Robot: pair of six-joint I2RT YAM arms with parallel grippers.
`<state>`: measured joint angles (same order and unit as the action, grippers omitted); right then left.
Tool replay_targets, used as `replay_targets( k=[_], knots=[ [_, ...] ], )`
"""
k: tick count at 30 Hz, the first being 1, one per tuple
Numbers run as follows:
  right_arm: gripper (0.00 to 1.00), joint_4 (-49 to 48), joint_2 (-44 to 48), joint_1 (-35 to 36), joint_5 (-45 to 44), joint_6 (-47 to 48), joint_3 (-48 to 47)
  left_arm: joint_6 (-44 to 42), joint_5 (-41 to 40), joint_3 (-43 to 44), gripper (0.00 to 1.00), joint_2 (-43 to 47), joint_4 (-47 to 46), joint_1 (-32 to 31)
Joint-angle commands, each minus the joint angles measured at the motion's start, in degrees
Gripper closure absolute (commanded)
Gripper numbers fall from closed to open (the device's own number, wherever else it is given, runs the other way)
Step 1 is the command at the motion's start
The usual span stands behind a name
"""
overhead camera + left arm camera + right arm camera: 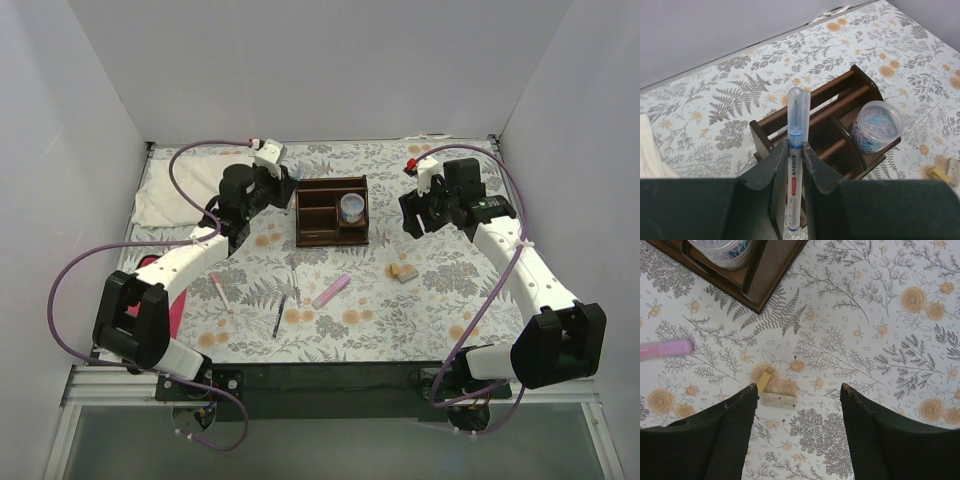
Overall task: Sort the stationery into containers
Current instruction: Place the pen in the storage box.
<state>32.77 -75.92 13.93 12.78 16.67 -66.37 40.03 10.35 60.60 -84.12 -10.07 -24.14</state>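
Observation:
The dark brown wooden organiser [330, 183] stands at the back middle, with a bluish round cup of paper clips [351, 208] in its right compartment. My left gripper [287, 186] hovers at its left side, shut on a blue pen [796, 150] that points over the organiser [840, 92]; the cup [876, 125] sits to the right. My right gripper [415, 216] is open and empty above the mat. On the mat below and in front of it lie a tan block [763, 381] and a whitish eraser [779, 400]. A pale pink bar [332, 290], a pink-and-white pen [219, 292] and a dark purple pen [279, 315] lie on the mat.
A white folded cloth [165, 200] lies at the back left. A flat magenta object [172, 312] lies under the left arm. White walls close in three sides. The organiser's corner [772, 275] and the pink bar's end [665, 348] show in the right wrist view.

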Motion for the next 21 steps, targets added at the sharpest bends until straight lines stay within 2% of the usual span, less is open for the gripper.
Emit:
replay_targets(
  k=[1, 5, 10, 17, 21],
  knots=[
    [0.25, -1.31, 0.59, -0.13, -4.24, 2.14, -1.31, -3.56, 5.12, -5.92, 1.0, -0.69, -26.04, -0.38],
    [0.23, -1.49, 1.48, -0.13, -6.8, 3.11, -0.08, -1.81, 6.87, -7.69, 1.0, -4.38, -37.45, -0.38],
    [0.22, -1.4, 1.74, -0.13, -9.35, 2.5, 0.01, 2.94, 7.05, -4.35, 1.0, -7.72, -38.8, -0.38],
    [0.22, -0.26, 0.51, -0.22, -12.51, 4.42, -1.83, 3.47, 7.84, -7.77, 1.0, -13.08, -49.33, -0.38],
    [0.21, 1.15, -0.72, -0.22, -14.43, 5.39, -4.03, 5.31, 6.97, -6.55, 1.0, -17.04, -52.51, -0.38]
  ],
)
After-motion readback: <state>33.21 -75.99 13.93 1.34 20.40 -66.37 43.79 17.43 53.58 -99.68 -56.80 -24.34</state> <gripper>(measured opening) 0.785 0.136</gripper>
